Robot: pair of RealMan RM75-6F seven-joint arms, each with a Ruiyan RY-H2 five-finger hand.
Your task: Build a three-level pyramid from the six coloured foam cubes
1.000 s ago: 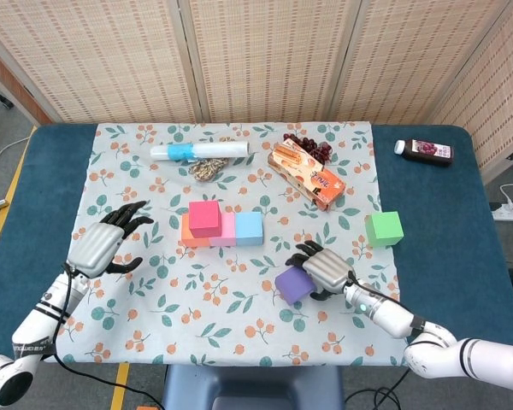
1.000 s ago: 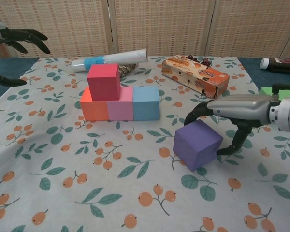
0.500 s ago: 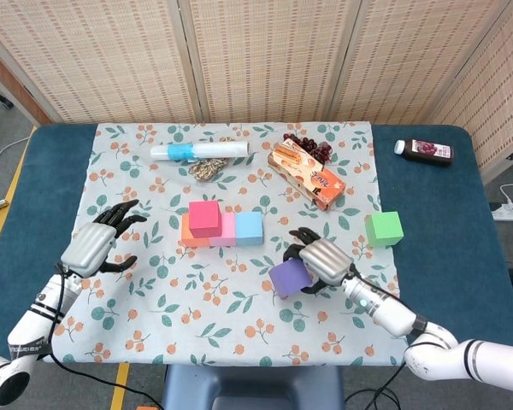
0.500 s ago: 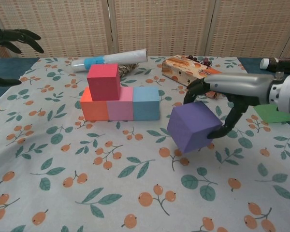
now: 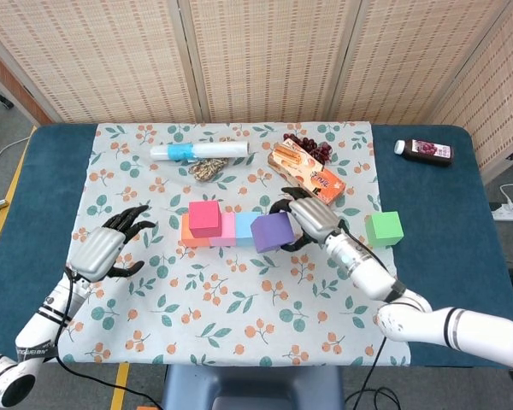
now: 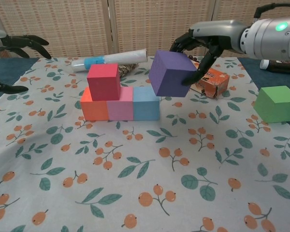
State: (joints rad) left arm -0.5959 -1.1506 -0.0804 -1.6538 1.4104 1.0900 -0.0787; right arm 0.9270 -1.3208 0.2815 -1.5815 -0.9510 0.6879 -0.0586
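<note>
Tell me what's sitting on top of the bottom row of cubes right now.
Only the red cube, over the orange and pink ones. The blue cube's top is bare; the purple cube hangs above it in the right hand.

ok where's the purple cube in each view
Head view: purple cube sits at centre, held by the right hand, just right of the blue cube.
Chest view: purple cube is upper centre, raised above and right of the blue cube.
Shared landmark: the blue cube, the row's right end.
</note>
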